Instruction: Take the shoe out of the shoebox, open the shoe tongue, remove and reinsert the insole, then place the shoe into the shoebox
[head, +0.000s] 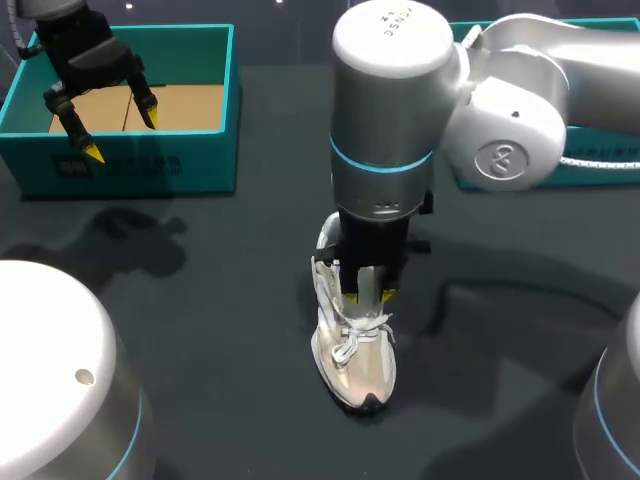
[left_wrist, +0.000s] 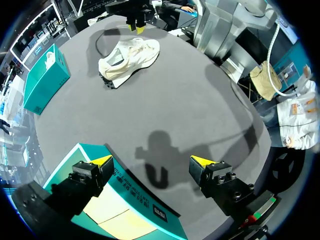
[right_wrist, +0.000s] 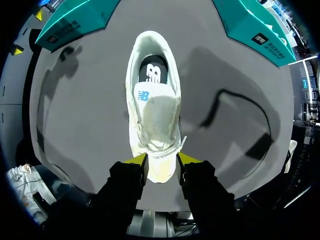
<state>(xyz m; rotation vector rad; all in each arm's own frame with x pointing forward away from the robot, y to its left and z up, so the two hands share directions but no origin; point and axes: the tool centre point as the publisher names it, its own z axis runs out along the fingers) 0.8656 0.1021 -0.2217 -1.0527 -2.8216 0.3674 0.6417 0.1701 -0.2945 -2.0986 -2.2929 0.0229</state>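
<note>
White shoe (head: 362, 368) upright on table (head: 200, 330), toe near side, heel far

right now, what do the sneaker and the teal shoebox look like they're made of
Sneaker: off-white woven or mesh fabric upper, matte, with soft wrinkles and cloth laces; dark sole probably rubber. Shoebox: likely cardboard, with smooth teal printed walls and a plain brown, creased floor inside.
</note>
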